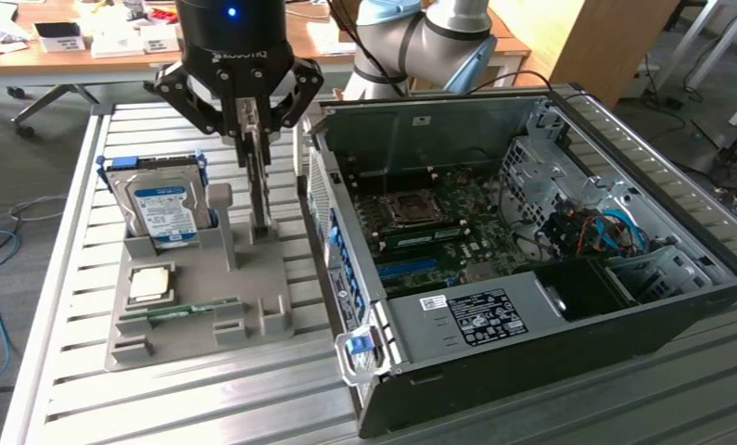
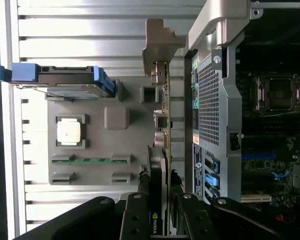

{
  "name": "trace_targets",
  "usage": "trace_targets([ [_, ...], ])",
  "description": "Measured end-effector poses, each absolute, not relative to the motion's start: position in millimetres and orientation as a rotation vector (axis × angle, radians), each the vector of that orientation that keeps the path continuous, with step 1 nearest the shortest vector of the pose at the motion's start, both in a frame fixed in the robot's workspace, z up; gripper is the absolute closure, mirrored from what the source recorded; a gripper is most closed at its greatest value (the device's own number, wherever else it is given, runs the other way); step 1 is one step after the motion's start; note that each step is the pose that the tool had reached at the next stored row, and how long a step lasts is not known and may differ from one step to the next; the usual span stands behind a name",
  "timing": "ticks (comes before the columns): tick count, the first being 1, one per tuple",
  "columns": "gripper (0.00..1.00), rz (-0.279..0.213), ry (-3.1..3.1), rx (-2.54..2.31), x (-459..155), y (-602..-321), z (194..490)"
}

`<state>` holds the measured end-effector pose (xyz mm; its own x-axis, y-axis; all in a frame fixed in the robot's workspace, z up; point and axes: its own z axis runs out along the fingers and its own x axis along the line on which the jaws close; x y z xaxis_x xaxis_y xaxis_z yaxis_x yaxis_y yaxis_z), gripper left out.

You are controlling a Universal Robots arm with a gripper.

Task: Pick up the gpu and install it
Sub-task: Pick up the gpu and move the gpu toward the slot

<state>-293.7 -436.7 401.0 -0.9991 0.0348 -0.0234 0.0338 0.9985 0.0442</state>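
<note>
Gripper [image 1: 257, 139] is pinching the graphics card [image 2: 164, 110], which stands on edge straight below it at the gray tray [image 1: 267, 271]. Pick-up step, I reckon. Getting it clear calls for a straight lift, with the computer case [image 1: 553, 362] close beside.

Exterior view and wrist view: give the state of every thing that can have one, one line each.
graphics card, on edge in the grey holder
gripper, shut on the graphics card
hard drive, on edge in the holder
processor, flat in its recess
memory stick, lying in its slot
computer case, on its side, open
</note>
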Motion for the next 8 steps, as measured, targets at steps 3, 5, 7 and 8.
trace_targets([
  [3, 0.73, 0.068, 3.116, 0.053, -293.8, -436.7, 403.8],
  [5, 0.73, 0.068, 3.116, 0.053, -293.7, -436.7, 405.7],
  [7, 0.73, 0.068, 3.116, 0.054, -293.8, -436.7, 407.5],
  [8, 0.73, 0.068, 3.116, 0.054, -293.8, -436.7, 408.3],
])
